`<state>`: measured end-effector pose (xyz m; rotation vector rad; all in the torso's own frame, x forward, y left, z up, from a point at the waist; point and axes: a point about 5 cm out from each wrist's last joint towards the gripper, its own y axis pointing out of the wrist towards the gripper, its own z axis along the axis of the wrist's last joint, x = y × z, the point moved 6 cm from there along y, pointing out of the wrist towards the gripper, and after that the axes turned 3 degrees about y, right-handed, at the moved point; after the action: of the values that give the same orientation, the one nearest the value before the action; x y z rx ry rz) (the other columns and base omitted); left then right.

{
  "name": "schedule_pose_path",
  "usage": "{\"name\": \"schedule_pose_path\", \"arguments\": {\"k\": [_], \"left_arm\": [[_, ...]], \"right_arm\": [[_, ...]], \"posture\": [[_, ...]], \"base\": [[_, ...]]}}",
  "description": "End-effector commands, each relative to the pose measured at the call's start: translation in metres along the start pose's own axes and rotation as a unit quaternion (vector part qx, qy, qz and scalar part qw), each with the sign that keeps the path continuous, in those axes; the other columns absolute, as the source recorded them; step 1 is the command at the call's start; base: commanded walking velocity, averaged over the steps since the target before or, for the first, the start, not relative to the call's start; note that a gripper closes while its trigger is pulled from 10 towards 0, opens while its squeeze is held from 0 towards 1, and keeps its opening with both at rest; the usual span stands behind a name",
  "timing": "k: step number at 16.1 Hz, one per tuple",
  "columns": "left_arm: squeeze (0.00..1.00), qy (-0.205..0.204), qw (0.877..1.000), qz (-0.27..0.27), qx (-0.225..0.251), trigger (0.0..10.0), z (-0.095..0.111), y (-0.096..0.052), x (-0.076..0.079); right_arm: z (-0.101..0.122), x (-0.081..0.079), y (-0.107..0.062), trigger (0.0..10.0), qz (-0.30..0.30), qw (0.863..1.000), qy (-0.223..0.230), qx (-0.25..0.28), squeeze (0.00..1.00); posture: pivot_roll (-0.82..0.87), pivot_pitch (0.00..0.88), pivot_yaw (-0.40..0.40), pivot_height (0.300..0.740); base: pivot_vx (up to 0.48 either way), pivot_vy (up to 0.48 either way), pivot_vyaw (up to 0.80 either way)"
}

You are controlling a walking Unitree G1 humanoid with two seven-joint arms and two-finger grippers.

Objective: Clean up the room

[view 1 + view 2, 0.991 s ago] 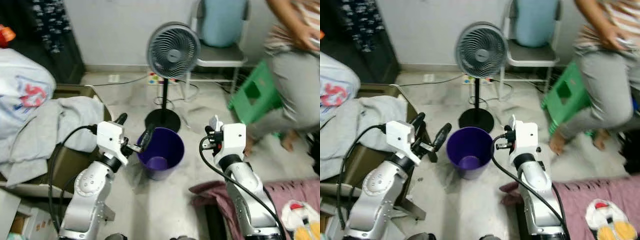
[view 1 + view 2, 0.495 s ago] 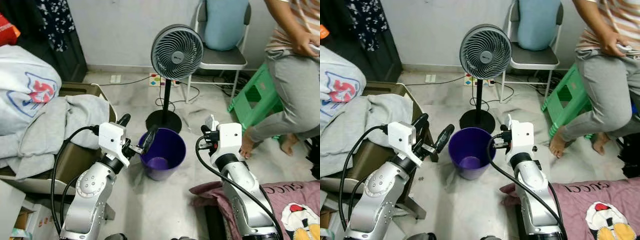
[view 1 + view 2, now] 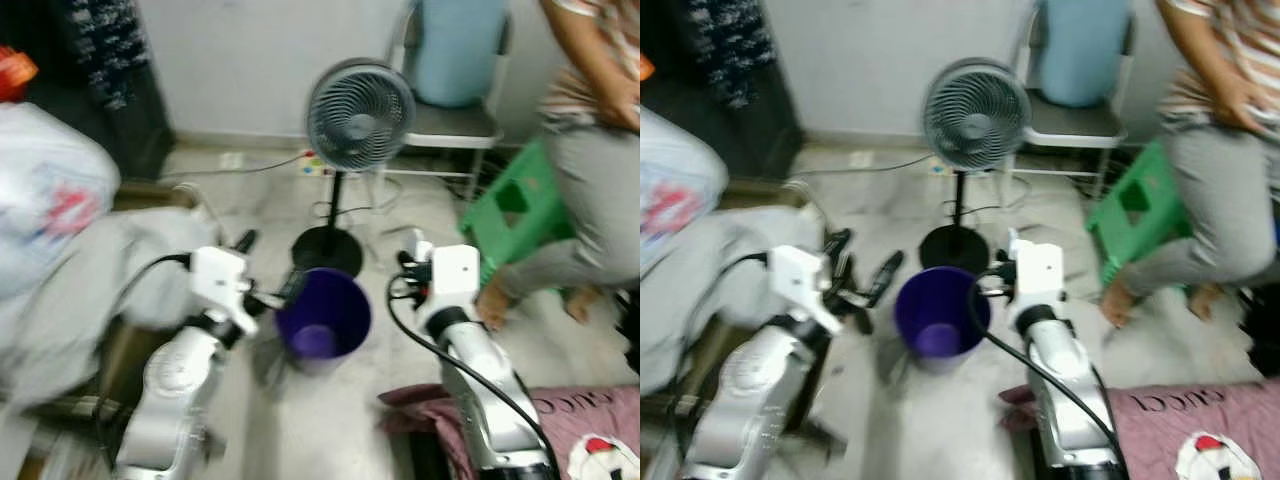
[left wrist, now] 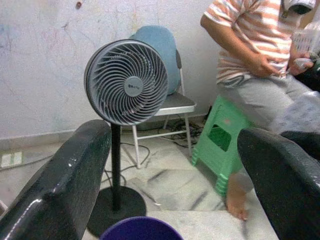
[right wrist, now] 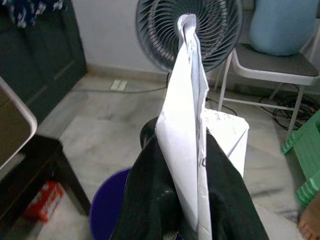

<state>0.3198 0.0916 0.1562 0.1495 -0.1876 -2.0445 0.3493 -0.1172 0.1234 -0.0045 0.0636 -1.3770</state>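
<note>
1. In the middle of the floor, just in front of the robot, a purple bucket [image 3: 322,322] is standing upright, with nothing in it.
2. The left gripper [image 3: 268,270] is hovering just beside the bucket's left rim, its two black fingers [image 4: 60,185] spreading wide apart and holding nothing.
3. The right gripper [image 5: 186,200] is hovering just to the right of the bucket, near its rim, with its fingers pressing together on a folded white paper [image 5: 187,125] that is sticking up between them.
4. Beyond the bucket, a grey pedestal fan [image 3: 359,115] is standing on its round black base [image 3: 327,247], facing the robot.
5. Behind the fan, a metal chair [image 3: 1070,118] is standing against the far wall with a light blue cushion [image 3: 1083,50] leaning on its back.
6. At the far right, a person in a striped shirt and grey trousers [image 3: 1220,200] is sitting, with a green plastic stool [image 3: 510,210] beside a bare foot.
7. To the left, grey and white clothes [image 3: 60,250] are lying heaped over a box.
8. At the near right, a pink cloth [image 3: 590,420] is lying on the floor beside the right arm.
</note>
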Motion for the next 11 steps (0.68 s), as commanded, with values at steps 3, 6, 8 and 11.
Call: {"name": "schedule_pose_path", "arguments": {"k": [3,6,8,11], "left_arm": [[0.00,-0.005,1.000,-0.020,0.010,10.0,0.004,0.004,0.013],[0.00,-0.006,1.000,-0.018,0.007,10.0,0.002,0.003,0.013],[0.00,-0.001,1.000,-0.009,0.006,10.0,0.002,0.002,0.010],[0.00,0.024,1.000,0.013,0.005,10.0,0.004,0.001,-0.002]], "right_arm": [[-0.004,0.011,-0.002,10.0,-0.014,1.000,-0.004,-0.007,0.00],[-0.005,0.010,-0.001,10.0,-0.012,1.000,-0.006,-0.008,0.00],[-0.004,0.009,0.000,10.0,-0.008,1.000,-0.006,-0.006,0.00],[0.001,0.005,0.007,10.0,-0.001,1.000,-0.011,0.003,0.00]], "posture": [[-0.04,0.143,-0.054,0.740],[-0.05,0.143,-0.056,0.740],[-0.04,0.140,-0.057,0.740],[-0.03,0.133,-0.055,0.740]], "base": [[0.384,0.000,0.00],[0.312,0.000,0.00],[0.141,0.000,0.00],[0.000,0.000,0.00]]}}
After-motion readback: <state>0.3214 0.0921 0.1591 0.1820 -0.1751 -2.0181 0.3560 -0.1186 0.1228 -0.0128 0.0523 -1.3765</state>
